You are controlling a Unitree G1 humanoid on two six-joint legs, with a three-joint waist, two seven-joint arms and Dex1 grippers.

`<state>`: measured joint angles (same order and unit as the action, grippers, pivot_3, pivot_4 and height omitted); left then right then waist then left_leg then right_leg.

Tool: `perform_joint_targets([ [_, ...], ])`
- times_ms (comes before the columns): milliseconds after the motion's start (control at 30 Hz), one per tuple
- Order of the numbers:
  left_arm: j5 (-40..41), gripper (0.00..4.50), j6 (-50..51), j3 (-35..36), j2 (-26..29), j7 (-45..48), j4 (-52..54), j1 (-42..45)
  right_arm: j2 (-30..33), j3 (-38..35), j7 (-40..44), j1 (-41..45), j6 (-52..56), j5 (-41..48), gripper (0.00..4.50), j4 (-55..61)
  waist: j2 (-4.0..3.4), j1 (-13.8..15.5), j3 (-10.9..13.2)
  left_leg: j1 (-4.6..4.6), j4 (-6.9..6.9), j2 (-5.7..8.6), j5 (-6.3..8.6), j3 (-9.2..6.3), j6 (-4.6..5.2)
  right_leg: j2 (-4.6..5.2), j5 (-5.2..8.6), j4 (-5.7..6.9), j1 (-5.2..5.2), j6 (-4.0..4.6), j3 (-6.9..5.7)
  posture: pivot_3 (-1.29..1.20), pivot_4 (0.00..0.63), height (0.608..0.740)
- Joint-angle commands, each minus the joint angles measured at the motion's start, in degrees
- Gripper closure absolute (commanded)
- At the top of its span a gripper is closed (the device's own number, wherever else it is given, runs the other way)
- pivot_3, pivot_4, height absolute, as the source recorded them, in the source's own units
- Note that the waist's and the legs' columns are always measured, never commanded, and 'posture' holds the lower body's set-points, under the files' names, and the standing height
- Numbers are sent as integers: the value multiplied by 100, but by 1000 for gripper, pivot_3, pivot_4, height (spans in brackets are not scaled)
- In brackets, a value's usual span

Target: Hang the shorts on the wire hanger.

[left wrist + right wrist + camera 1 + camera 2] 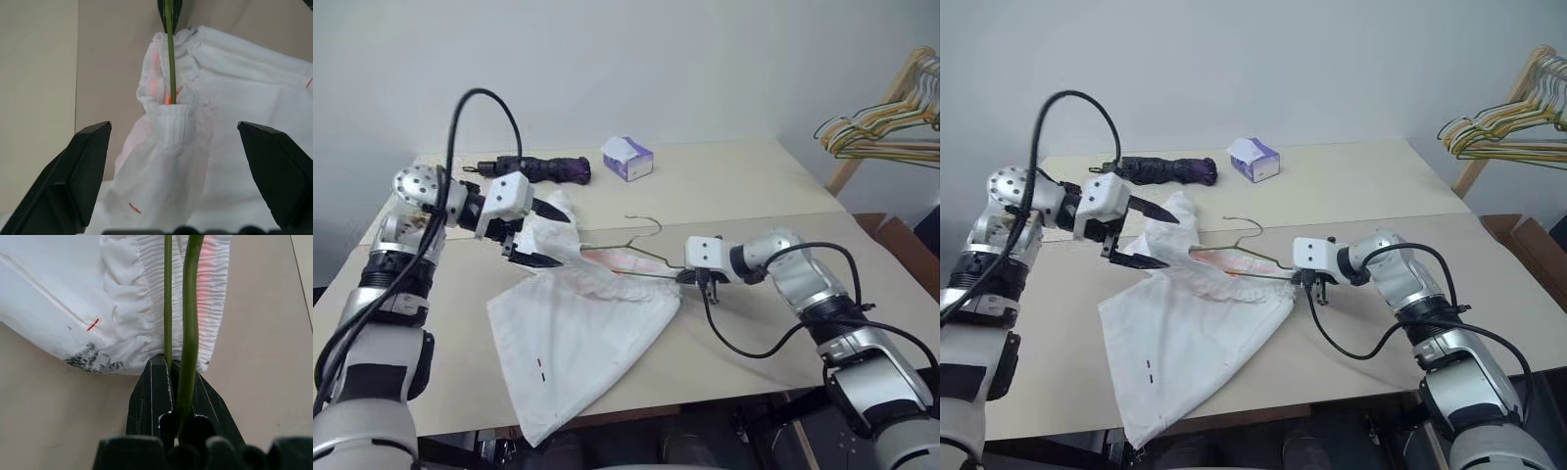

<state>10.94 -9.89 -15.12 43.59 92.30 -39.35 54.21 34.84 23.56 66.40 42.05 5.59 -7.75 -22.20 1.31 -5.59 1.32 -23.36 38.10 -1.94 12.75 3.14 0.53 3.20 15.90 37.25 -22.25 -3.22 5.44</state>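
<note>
On counter | my right pincer [703,280] clamps wire hanger [641,257] | left pincer [536,233] wide open, empty | shorts [578,338] barely threaded; I fear they slide off.

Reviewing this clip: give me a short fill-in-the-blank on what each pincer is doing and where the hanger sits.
1. The right pincer is shut on the wire ____.
2. The left pincer hovers at the shorts with its fingers ____.
3. The wire hanger runs into the shorts at their gathered ____.
4. Behind the shorts, a white-and-purple tissue box stands on the ____.

Missing words: hanger; open; waistband; table
</note>
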Motion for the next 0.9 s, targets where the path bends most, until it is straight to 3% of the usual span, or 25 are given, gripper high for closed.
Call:
perform_joint_targets([
  [33, 120, 21, -111, -115, 20, 20, -241, 342, 31, -149, 48, 73, 240, 34, 4500, 403, 0, -1, 0, -2, 0, 0, 0, 0, 0, 0, 0, 0, -1, 0, 0, -61, 0, 740],
  [533, -28, 21, -145, -635, -401, 20, -1143, 721, 79, -102, 290, 117, 1233, 5, 4500, 1088, 0, -10, 0, -13, 23, 1, 1, -3, 1, 0, 4, 29, -13, -6, -1, -85, 0, 740],
  [633, -37, 592, -145, -685, -468, 20, -1240, 778, 79, -110, 280, 100, 1302, 8, 4500, 1173, 1, -22, 0, -19, 24, 1, 1, -3, 1, 0, 4, 30, -20, -6, 0, -91, 0, 740],
  [900, -202, 3343, -219, -705, -601, 20, -1413, 808, 120, -143, 266, 8, 1417, 40, 4500, 1434, 1, -107, 0, -43, 32, 2, 1, -7, 1, -1, 5, 38, -42, -7, -1, -105, 0, 740],
])
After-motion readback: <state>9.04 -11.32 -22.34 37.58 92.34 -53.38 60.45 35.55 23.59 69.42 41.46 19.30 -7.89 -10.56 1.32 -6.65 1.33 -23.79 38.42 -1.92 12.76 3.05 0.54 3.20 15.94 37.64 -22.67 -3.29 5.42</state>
